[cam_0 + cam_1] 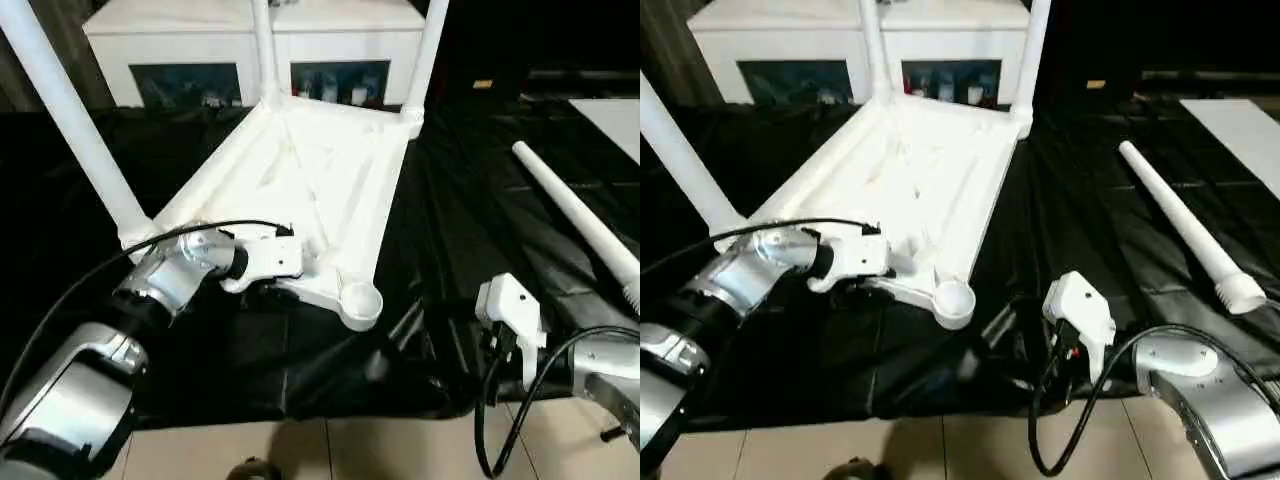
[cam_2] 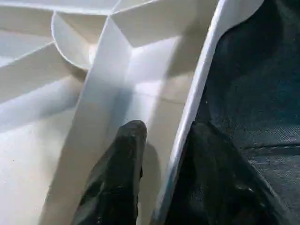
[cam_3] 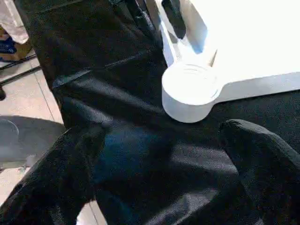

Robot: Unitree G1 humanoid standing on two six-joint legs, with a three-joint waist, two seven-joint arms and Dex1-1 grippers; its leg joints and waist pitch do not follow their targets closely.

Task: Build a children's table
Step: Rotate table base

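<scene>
The white tabletop (image 1: 300, 170) lies upside down on black cloth, ribs up. Legs stand in three of its corner sockets: one at the near left (image 1: 75, 130) and two at the far end (image 1: 264, 50). The near right socket (image 1: 360, 300) is an empty round cup (image 3: 190, 91). A loose leg (image 1: 580, 220) lies on the cloth to the right. My left gripper (image 2: 168, 131) straddles the tabletop's near rim, one finger (image 2: 122, 178) inside and the other outside; the inner one stands a little off the rim. My right gripper (image 3: 161, 154) hangs wide open over the cloth, just short of the empty socket.
A white cabinet (image 1: 250, 50) with dark glass doors stands behind the table. The black cloth (image 1: 470, 200) ends at a tiled floor (image 1: 350, 450) in front. A flat white board (image 1: 615, 120) lies at the far right. Black cables trail from both wrists.
</scene>
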